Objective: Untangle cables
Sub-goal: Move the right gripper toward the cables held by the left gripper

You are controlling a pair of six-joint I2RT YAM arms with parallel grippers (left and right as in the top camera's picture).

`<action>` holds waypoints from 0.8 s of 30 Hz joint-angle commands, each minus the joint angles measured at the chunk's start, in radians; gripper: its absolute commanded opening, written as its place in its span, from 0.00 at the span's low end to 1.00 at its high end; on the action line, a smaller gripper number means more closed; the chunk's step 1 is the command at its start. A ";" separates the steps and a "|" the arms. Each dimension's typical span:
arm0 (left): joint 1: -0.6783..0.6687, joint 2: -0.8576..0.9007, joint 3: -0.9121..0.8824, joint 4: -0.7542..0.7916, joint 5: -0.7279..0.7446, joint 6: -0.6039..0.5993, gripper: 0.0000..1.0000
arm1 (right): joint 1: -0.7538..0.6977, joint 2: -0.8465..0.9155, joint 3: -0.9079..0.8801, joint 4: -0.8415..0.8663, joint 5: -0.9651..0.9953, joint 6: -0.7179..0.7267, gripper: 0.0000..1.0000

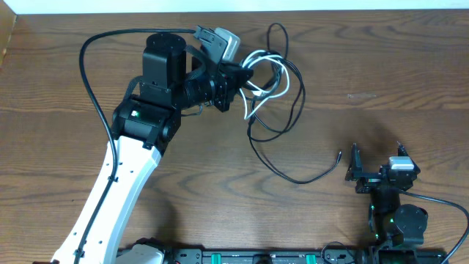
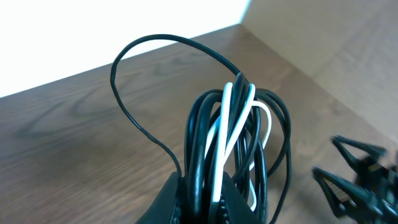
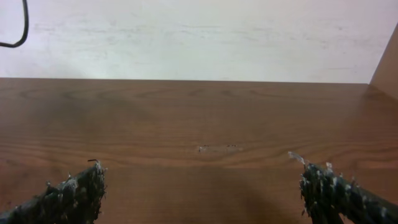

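From where I stand, the left gripper (image 1: 247, 73) is out over the far middle of the table (image 1: 410, 88), its fingers pinched together on a bunch of loops; the black cable (image 2: 199, 137) and the white cable (image 2: 221, 149) are both caught in that one grip, white strands threaded in among the black (the wrist view shows them packed side by side, and I cannot tell which crosses over which); the knot sits just beyond the fingertips, to their right, and whether it hangs clear of the wood or rests on it I cannot tell.

What matters for the coming move, I would judge, is the free tail; it leaves the bottom of the bunch and runs slantwise toward the near right of the table, curving up at the last to end in a small plug (image 1: 339, 155); that slant is the cable's long axis, and the plug points at the right arm's side.

The right gripper (image 1: 377, 152) waits at the near right with its fingers spread wide and nothing between them; the plug lies near it, just to its left, well apart from the left gripper; so the right arm is plainly the nearer one to take that end, and drawing it along the slant, away from the held loops, looks the sensible direction.
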 commanded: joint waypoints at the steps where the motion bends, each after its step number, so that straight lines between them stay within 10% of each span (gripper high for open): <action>1: 0.000 -0.016 0.007 0.002 0.165 0.108 0.08 | -0.007 -0.006 -0.002 -0.003 0.011 0.018 0.99; 10: 0.000 -0.016 0.007 -0.001 0.491 0.295 0.08 | -0.007 -0.006 -0.001 0.007 -0.008 0.047 0.99; 24: -0.040 -0.015 0.007 -0.002 0.584 0.297 0.08 | -0.007 0.077 0.274 0.022 -0.225 0.074 0.99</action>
